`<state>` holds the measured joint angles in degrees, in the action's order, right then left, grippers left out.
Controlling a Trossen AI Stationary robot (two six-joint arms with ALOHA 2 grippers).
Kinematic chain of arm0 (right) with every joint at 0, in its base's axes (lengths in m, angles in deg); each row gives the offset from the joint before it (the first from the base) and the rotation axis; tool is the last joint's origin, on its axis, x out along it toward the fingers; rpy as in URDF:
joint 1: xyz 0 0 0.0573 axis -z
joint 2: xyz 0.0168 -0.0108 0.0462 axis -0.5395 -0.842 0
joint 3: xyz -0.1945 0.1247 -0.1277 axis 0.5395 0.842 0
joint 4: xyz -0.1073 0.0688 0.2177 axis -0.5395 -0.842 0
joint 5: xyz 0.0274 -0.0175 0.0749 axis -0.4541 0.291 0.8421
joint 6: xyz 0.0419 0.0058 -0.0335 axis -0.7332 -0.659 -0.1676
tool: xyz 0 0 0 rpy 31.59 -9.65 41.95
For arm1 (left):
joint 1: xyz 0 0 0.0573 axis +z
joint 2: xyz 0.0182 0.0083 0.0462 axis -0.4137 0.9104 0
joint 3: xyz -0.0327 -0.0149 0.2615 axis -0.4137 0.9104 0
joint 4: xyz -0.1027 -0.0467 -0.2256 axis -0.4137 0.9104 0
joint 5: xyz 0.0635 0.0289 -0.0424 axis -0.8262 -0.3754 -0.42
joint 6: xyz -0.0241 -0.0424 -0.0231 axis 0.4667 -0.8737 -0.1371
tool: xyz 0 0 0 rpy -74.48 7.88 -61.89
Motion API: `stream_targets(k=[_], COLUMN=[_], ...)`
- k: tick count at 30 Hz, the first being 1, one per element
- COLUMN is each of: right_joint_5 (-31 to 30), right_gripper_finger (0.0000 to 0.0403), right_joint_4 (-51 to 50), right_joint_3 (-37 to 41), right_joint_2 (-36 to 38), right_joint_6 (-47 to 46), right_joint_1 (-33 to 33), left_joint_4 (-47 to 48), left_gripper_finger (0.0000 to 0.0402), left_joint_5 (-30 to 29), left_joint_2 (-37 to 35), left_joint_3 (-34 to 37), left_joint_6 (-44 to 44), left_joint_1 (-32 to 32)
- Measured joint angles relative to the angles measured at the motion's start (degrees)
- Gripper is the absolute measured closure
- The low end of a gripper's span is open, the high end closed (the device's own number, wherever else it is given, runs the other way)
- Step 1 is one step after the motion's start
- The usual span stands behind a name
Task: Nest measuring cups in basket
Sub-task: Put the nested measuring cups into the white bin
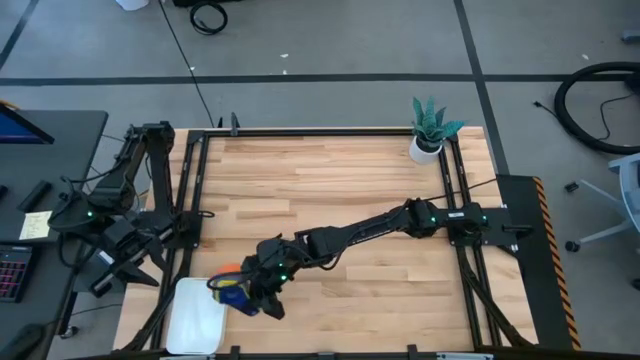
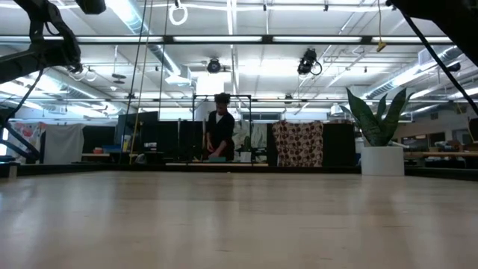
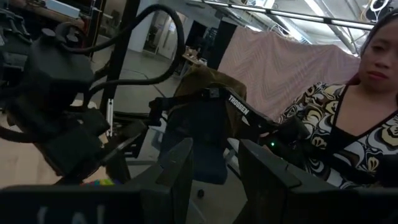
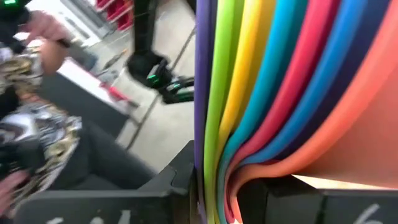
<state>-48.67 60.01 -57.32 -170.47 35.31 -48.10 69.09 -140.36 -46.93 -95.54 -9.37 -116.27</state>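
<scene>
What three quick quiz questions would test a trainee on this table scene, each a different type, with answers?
1. True or false: the right gripper is shut on the nested measuring cups.
2. Where does the potted plant stand? A) far right corner B) inside the basket C) table centre
3. Fill in: the left gripper waits beyond the table's ___ edge.

Key: 1 true; 2 A; 3 left.
</scene>
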Motion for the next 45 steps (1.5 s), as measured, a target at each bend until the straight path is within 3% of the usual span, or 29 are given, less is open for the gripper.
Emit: stream_targets(k=[15, 41, 45], right_joint_5=[19.9, 18.4, 18.4], right_gripper_finger=[0.0326, 0.0326, 0.0326], right_joint_4=[-3.6, -0.8, -0.7], right_joint_3=[0.0, 0.0, 0.0], right_joint_2=[0.0, 0.0, 0.0], right_joint_6=[-2.9, -2.9, -2.3], right_joint_1=[1.3, 2.9, 2.9], left_joint_4=[0.0, 0.2, 0.2], left_gripper_finger=[0.0269, 0.0269, 0.0269], left_joint_5=[1.9, 1.9, 0.9], left_joint_2=[0.0, 0.0, 0.4], left_joint_3=[0.0, 0.0, 0.0], left_joint_6=[-1.5, -1.5, -5.8], left_joint_1=[0.0, 0.0, 0.8])
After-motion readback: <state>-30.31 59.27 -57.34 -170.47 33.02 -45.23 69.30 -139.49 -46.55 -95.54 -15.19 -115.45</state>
